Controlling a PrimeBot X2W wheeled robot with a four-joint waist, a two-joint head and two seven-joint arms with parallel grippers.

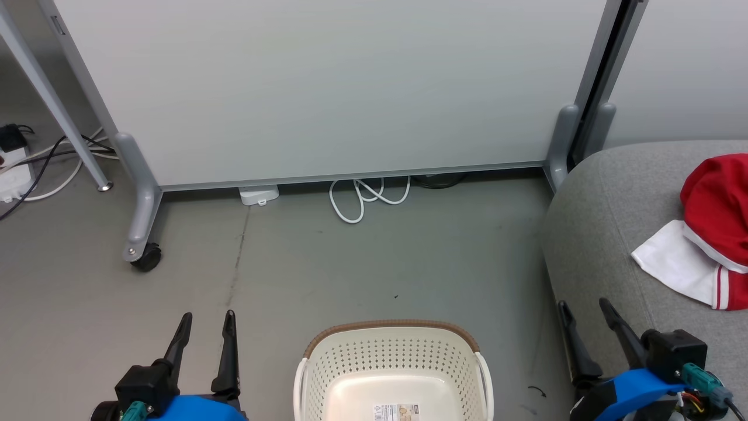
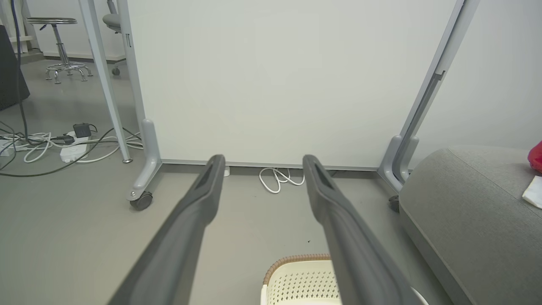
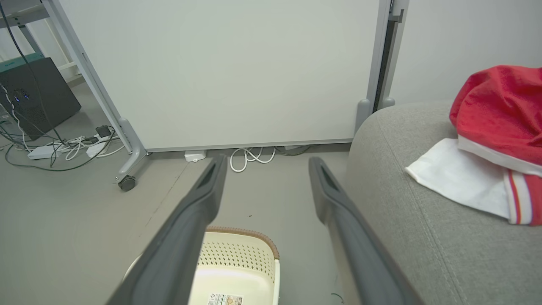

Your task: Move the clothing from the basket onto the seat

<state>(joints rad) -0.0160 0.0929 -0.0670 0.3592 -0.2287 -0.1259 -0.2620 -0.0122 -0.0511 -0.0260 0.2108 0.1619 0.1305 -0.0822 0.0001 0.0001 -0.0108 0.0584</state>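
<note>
The cream perforated basket (image 1: pixel 394 365) with a brown rim stands on the floor at the bottom centre, holding just a paper label (image 1: pixel 397 411). The clothing (image 1: pixel 710 228), red and white with striped trim, lies on the grey seat (image 1: pixel 608 234) at the right. My left gripper (image 1: pixel 208 324) hangs open to the basket's left, nothing between its fingers. On the basket's right, my right gripper (image 1: pixel 584 310) is open at the seat's near edge. The left wrist view shows the basket (image 2: pixel 296 279), the seat (image 2: pixel 465 212) and the left gripper (image 2: pixel 262 163). In the right wrist view are the basket (image 3: pixel 237 262), the clothing (image 3: pixel 491 148) and the right gripper (image 3: pixel 264 163).
A wheeled white partition panel (image 1: pixel 327 88) stands across the floor ahead, its caster (image 1: pixel 146 257) at the left. A coiled white cable (image 1: pixel 365 196) lies at its base. Power strips and cords (image 1: pixel 23 169) clutter the far left floor. A stool (image 2: pixel 59 46) stands beyond.
</note>
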